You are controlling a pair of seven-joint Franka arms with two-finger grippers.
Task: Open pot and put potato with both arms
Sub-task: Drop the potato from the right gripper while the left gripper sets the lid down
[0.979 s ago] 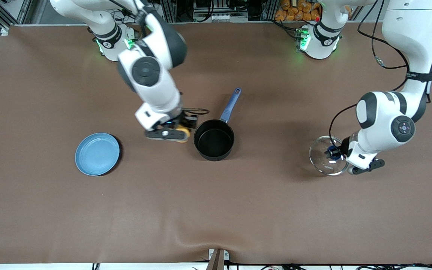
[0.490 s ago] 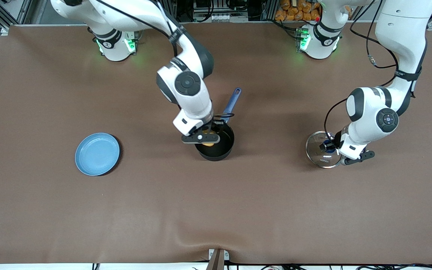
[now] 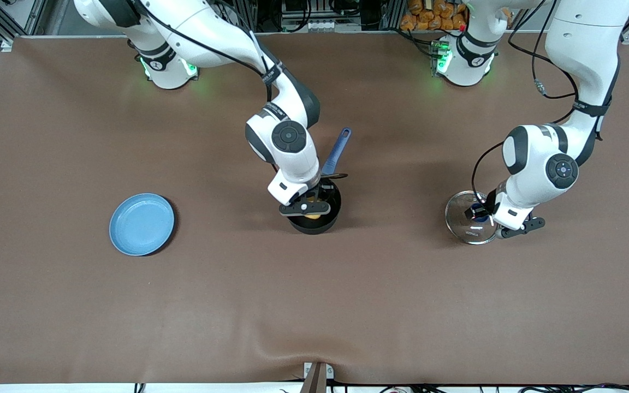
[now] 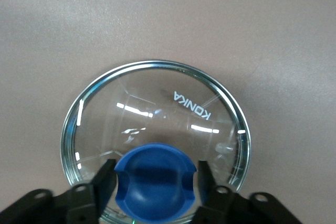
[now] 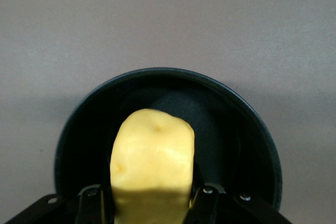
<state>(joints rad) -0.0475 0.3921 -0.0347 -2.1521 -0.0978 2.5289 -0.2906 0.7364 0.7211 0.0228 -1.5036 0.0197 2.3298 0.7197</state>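
The right gripper (image 3: 311, 210) clamps one lumpy yellow potato (image 5: 152, 166) over the single round black pot (image 3: 330, 218) (blue handle). The left gripper (image 3: 484, 215) has its fingers (image 4: 107, 179) slightly parted, flanking the blue knob (image 4: 156, 182) of one clear glass lid (image 4: 157, 114) lying on the brown table (image 3: 314, 305) toward the left arm's end. One flat blue plate (image 3: 141, 224) lies apart.
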